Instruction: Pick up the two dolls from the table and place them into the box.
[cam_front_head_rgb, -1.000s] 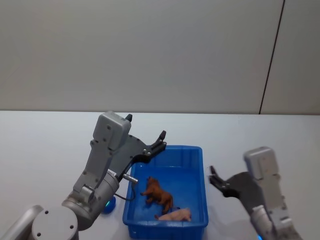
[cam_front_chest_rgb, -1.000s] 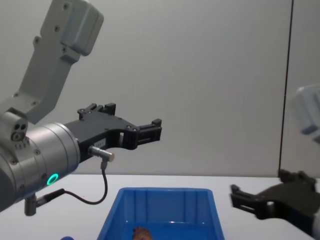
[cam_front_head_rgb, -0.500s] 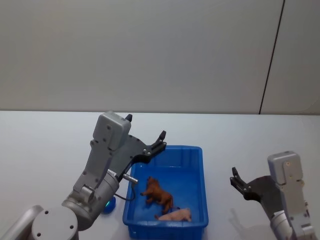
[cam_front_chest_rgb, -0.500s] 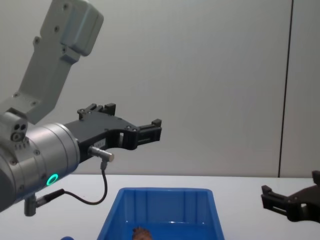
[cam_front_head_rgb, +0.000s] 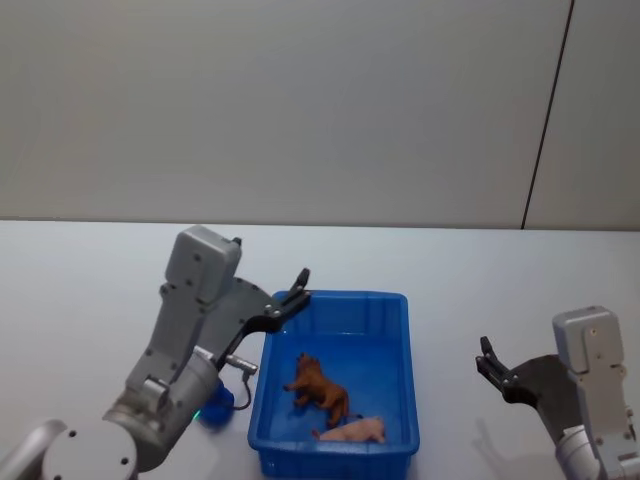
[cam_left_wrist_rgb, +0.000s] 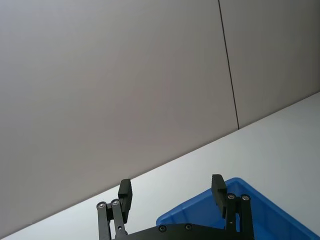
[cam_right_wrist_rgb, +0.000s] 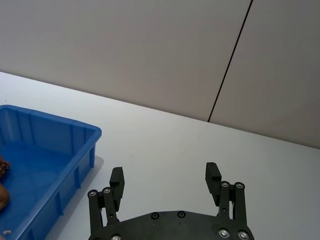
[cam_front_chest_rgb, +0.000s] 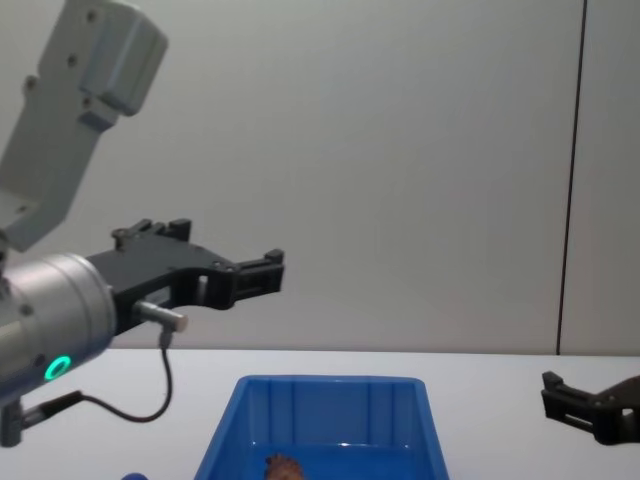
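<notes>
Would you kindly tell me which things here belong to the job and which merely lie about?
Job: brown doll, pink pig doll, both in the blue box; left tool, right tool, open.
Lying about: small blue object left of box.

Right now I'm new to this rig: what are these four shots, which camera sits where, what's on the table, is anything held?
This is a two-armed robot. One picture looks down from its head, one looks across from its chest, and one camera sits on each wrist. On the white table stands a blue box. Inside it lie a brown animal doll and a pink pig doll. The left gripper hangs open, raised by the box's far left corner. The right gripper is open over the table, to the right of the box. Neither holds anything.
</notes>
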